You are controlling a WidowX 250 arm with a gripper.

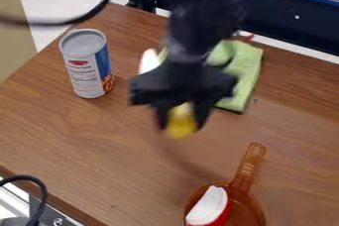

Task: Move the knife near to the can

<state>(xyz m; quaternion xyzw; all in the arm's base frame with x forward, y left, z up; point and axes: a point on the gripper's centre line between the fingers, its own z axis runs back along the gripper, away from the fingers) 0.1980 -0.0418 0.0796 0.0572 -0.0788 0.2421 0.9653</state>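
The black gripper (182, 118) hangs over the middle of the table, its fingers closed around a yellow object (181, 127). Only the rounded lower part of that object shows; whether it is the knife I cannot tell. To the left of the gripper, the can (86, 64) stands upright, silver on top with a white and blue label. A gap separates the can from the gripper.
A green cloth (246, 69) lies behind the gripper, with a partly hidden white item (148, 62) to its left. At the lower right, an orange transparent pan (250, 168) holds a red and white piece (209, 206). The wooden table (79, 150) ends at lower left.
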